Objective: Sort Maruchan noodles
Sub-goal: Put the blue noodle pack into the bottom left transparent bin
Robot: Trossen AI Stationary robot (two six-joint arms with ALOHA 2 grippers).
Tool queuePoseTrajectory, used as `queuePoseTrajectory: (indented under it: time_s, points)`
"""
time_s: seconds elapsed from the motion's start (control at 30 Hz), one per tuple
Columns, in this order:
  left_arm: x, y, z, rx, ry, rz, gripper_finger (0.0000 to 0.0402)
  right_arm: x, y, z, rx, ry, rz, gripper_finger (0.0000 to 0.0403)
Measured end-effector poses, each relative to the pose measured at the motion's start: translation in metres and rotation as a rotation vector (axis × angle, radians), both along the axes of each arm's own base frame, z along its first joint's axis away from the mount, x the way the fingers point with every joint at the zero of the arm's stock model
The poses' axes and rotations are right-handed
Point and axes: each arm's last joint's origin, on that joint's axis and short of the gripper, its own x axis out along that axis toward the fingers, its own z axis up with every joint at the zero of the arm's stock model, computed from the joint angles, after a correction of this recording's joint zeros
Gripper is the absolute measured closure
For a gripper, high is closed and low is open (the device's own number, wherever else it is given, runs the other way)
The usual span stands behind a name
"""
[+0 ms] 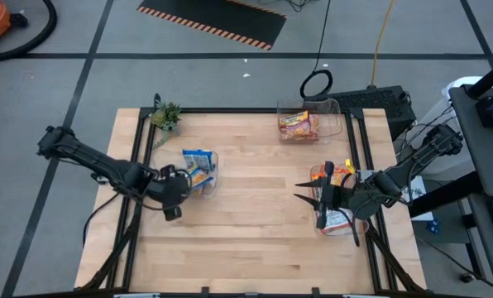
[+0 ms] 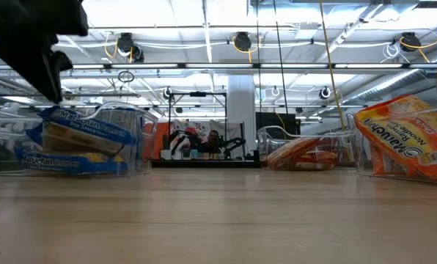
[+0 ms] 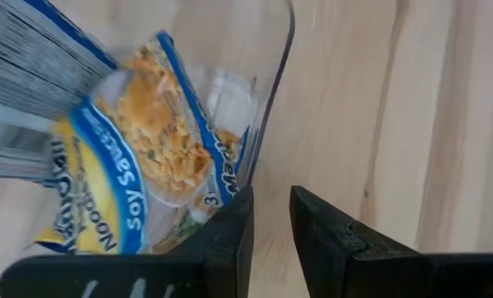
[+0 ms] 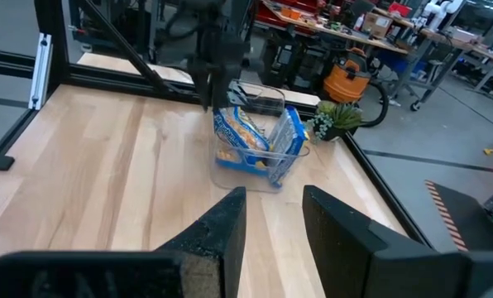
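Clear left bin (image 1: 202,171) holds blue-yellow packets (image 1: 198,159); left gripper (image 1: 174,184) at its 8 o'clock, right gripper (image 1: 323,197) over the right bin (image 1: 337,217). Left wrist view – jaws narrow, empty, beside the bin wall; could snag and drag it. Right wrist view – jaws part-open, empty.

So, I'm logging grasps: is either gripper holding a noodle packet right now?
No. The left gripper and right gripper both show empty gaps between their fingers.

Yellow-and-blue noodles (image 1: 198,164) lie left, orange noodles (image 1: 298,125) far, more orange packets (image 1: 336,178) right.
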Motion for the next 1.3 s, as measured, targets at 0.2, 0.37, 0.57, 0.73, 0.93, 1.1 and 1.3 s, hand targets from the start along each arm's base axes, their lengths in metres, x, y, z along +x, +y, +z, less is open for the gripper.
queuePoseTrajectory:
  time_s: [0.2,0.37,0.57,0.73,0.93,1.1,1.3]
  points:
    - [-0.002,-0.002,0.022,0.056,-0.126,0.022,0.0314,0.000,0.000,0.000,0.000,0.002,0.000,0.0289]
    - [-0.003,-0.005,0.023,0.053,-0.163,0.022,0.0314,0.000,0.000,0.000,0.009,-0.001,-0.003,0.0289]
    - [-0.008,-0.003,-0.001,0.046,-0.078,0.028,0.0314,0.000,0.000,0.000,0.028,-0.006,-0.008,0.0289]
    - [-0.014,0.002,-0.010,0.045,0.000,0.082,0.0314,0.000,0.001,0.000,0.046,0.006,0.037,0.0289]
    - [-0.024,0.015,-0.020,0.098,0.114,0.186,0.0314,0.000,0.001,0.000,0.045,0.007,0.039,0.0289]
    - [-0.029,0.019,-0.021,0.093,0.156,0.245,0.0314,0.000,0.001,0.000,0.043,0.007,0.040,0.0289]
    - [-0.020,0.017,-0.018,0.069,0.066,0.224,0.0314,0.000,0.001,0.000,0.042,0.007,0.039,0.0289]
